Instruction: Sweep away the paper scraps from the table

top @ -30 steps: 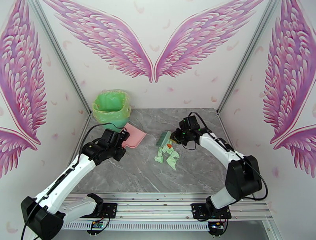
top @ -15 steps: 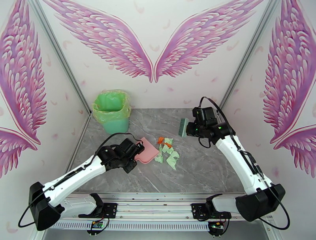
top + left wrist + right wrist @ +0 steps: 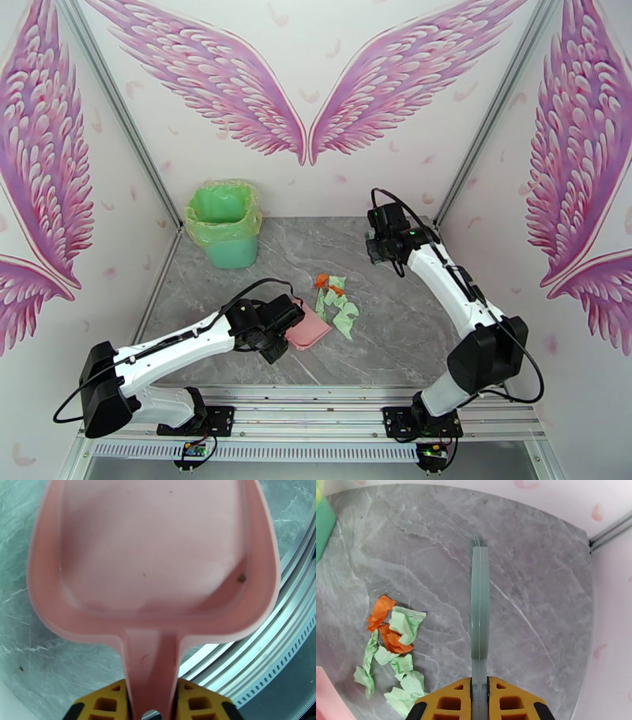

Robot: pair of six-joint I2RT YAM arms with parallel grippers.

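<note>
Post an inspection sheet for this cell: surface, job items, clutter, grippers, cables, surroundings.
Surface: grey marble table, no spills seen.
Job's things: paper scraps, orange and mint, one loose pile mid-table; pink dustpan beside it, pan empty bar a speck; teal brush held apart from the pile.
Clutter: green lined bin, far left corner.
Grippers: left gripper shut on dustpan handle; right gripper shut on brush handle.
Cables: black cables loop over both wrists, off the scraps.
Surroundings: walls with pink wing print; nothing else seen.
</note>
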